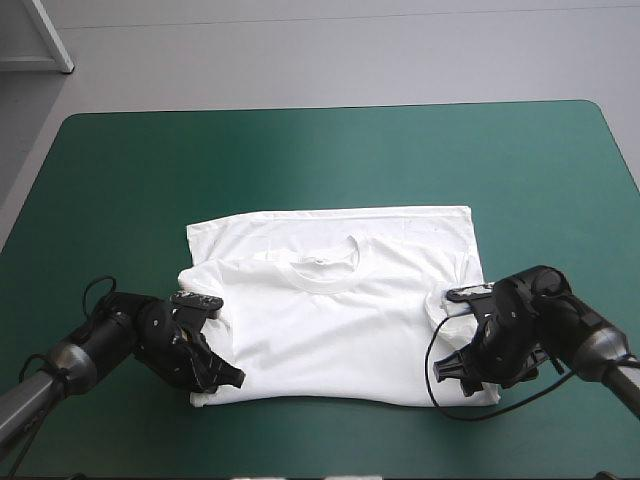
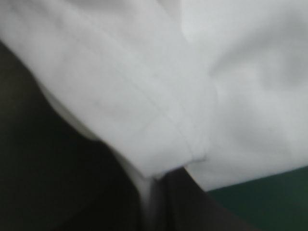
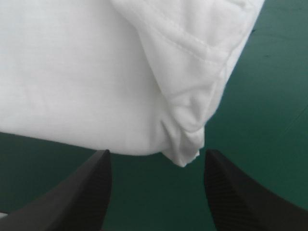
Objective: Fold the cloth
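The T-shirt (image 1: 330,320) is white, soft and thin, with short sleeves and a round ribbed neck. It lies folded over on the counter (image 1: 330,150), which has a smooth teal-green cover. The shirt makes a wide, almost square shape. A second layer of cloth peeks out past the neck on the shirt's far side (it looks doubled there). Small wrinkles run across the shirt.

The left pincer (image 2: 155,188) is at the shirt's near left corner. Its two black fingers are pressed almost together with a strip of white cloth pinched between them, so it is grasping the T-shirt. A hem with a line of stitches lies just over the fingers.

The right pincer (image 3: 156,154) is at the shirt's near right corner. Its black fingers stand wide apart, released. A bunched, puckered corner of the shirt, with a stitched hem, sits on the cover just ahead of the gap between them.
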{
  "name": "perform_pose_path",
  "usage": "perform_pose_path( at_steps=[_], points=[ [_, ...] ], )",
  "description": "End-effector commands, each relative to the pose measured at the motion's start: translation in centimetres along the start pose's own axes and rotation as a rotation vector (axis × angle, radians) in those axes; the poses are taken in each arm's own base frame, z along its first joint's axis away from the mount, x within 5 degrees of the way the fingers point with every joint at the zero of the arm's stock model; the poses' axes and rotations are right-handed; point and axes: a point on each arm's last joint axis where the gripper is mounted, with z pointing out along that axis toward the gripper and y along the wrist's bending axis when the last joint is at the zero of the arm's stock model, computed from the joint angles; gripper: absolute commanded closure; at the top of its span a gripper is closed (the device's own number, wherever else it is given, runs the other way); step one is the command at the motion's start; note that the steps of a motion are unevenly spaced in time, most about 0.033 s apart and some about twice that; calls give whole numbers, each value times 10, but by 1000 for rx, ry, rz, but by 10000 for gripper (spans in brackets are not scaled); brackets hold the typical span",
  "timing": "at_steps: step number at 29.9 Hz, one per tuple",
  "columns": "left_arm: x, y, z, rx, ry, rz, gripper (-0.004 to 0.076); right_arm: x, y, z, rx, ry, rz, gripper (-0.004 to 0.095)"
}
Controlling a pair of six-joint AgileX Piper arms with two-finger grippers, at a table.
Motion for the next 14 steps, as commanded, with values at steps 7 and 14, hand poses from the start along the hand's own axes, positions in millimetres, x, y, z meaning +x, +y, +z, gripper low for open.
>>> perform_pose_path(
  at_steps=[7, 14],
  points=[
    [12, -9, -29, 43, -99, -12, 734, -18, 3, 21, 4, 59, 11, 376],
    [14, -9, -33, 45, -115, -12, 734, -4, 1, 50, -5, 117, 32, 536]
  ],
)
